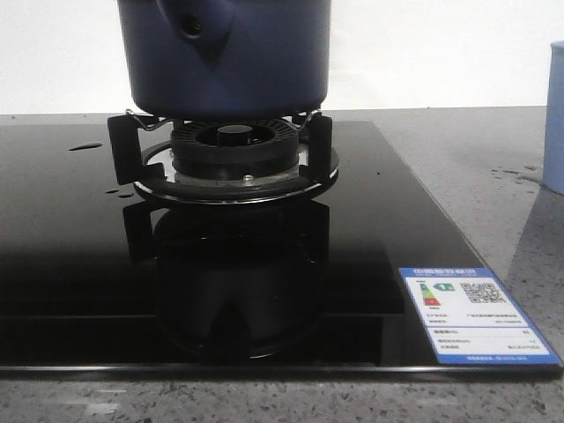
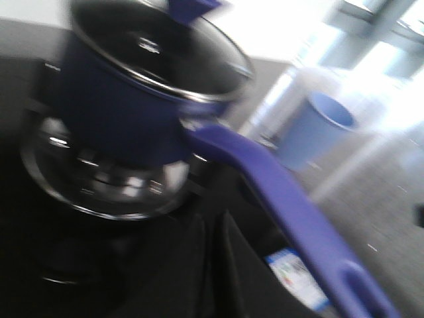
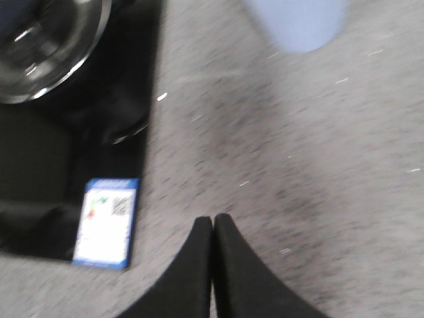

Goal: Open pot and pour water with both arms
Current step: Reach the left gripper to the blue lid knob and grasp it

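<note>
Navy-blue, the pot [image 1: 225,57] is sitting on the burner [image 1: 225,159] of the black glass stove [image 1: 70,264], lid [image 2: 159,46] on. Both grippers are hovering: the left gripper [image 2: 213,228] near the pot's long handle [image 2: 285,205], the right gripper [image 3: 212,228] over grey counter [image 3: 298,165], jaws pressed together, empty. A pale blue cup [image 2: 313,129] is standing apart.

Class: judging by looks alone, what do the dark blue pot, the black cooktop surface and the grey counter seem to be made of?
Dark blue pot: likely enamelled or coated metal, matte sides.
Black cooktop surface: probably glass, glossy, mirroring the burner.
Grey counter: speckled, stone-like.
</note>
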Controlling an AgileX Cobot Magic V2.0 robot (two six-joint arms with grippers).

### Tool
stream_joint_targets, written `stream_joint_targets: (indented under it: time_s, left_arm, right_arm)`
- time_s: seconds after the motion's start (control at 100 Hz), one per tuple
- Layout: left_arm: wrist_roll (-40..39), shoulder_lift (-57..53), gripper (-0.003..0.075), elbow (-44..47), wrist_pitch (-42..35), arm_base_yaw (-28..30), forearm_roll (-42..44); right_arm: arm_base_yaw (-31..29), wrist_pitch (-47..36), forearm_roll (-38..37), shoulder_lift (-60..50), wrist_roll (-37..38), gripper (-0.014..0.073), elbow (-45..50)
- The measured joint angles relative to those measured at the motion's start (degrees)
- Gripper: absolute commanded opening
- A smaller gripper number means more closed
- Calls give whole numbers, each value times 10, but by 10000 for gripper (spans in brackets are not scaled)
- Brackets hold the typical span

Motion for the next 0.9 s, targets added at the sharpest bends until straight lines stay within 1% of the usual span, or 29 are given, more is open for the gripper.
stream_joint_targets:
  time_s: [0.11,0.18,0.28,0.34,0.4,0.52,0.6,0.75,0.9]
  left_arm:
    - [1,16,-15,-20,11,-46,-23]
    - [2,20,-1,-28,15,-57,-33]
    - [8,21,-1,-35,24,-61,-41]
    - [35,21,-1,-41,33,-61,-60]
    - [72,21,-1,-48,48,-61,-99]
    - [174,24,-1,-65,81,-61,-198]
    - [249,29,-1,-82,118,-61,-260]
    - [406,51,-1,-119,194,-61,-323]
    - [593,77,-1,-153,253,-61,-374]
  right_arm:
    - [0,3,18,3,-19,-69,-1]
    - [0,3,21,3,-28,-69,-1]
    - [0,2,22,3,-33,-69,-1]
    - [0,1,24,3,-35,-69,-1]
    - [0,-2,24,3,-35,-69,-1]
    - [0,-2,24,3,-38,-69,-1]
    - [0,-2,25,3,-38,-69,-1]
    - [0,-2,25,3,-38,-69,-1]
    - [0,-2,25,3,-39,-69,-1]
